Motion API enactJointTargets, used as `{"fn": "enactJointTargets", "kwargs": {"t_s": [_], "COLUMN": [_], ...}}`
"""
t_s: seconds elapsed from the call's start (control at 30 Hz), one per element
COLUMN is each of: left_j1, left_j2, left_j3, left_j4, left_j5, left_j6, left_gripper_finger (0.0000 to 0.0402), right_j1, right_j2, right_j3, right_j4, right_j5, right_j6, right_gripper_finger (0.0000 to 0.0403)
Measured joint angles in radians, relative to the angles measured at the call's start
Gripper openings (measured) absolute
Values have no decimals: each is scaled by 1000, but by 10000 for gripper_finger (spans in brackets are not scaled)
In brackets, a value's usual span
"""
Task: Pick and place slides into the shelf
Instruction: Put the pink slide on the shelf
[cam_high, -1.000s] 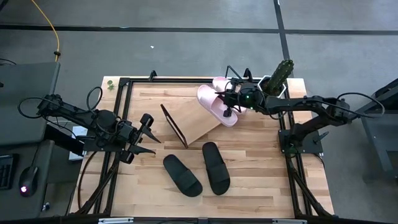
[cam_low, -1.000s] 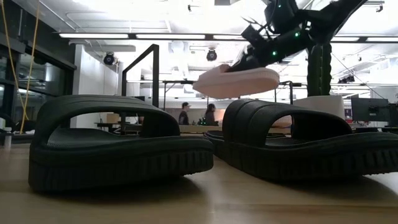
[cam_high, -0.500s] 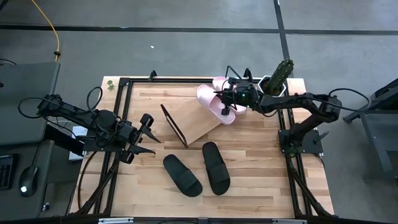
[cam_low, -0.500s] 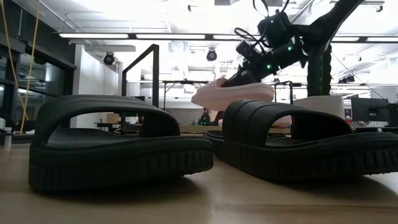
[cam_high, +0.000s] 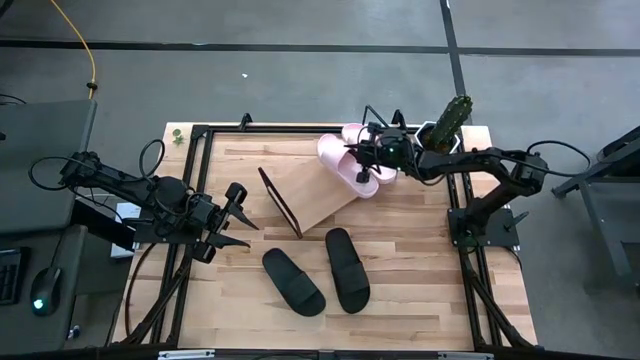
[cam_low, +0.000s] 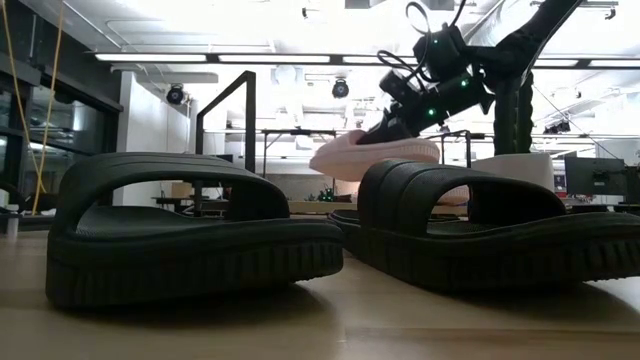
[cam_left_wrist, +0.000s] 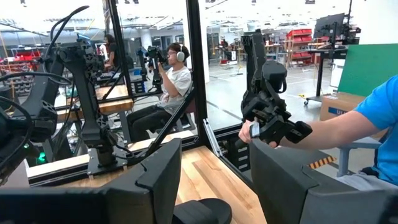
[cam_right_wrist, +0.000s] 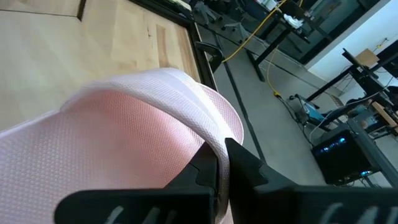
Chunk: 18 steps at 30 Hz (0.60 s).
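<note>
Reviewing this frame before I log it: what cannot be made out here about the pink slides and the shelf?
- High view: whether the held pink slide touches the shelf; looking straight down hides any gap.
- High view: the second pink slide is mostly hidden by the right gripper.
- Low view: the black slides block the shelf.
- Right wrist view: only the strap and part of the sole show; the rest is cut off.

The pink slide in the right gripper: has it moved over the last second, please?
Yes. In the low view, the pink slide has sunk toward the black slide; the right gripper is shut on it.
</note>
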Motion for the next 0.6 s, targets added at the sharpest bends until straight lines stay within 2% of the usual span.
{"fn": "enactJointTargets", "kwargs": {"t_s": [0.6], "left_j1": [0], "left_j2": [0], "left_j3": [0], "left_j4": [0], "left_j5": [-9], "left_j6": [0], "left_gripper_finger": [175], "right_j1": [-24], "right_j2": [22], "right_j3": [0], "right_j4": [29], "right_j5": [-37], "right_j6": [8], "right_gripper_finger": [0]}}
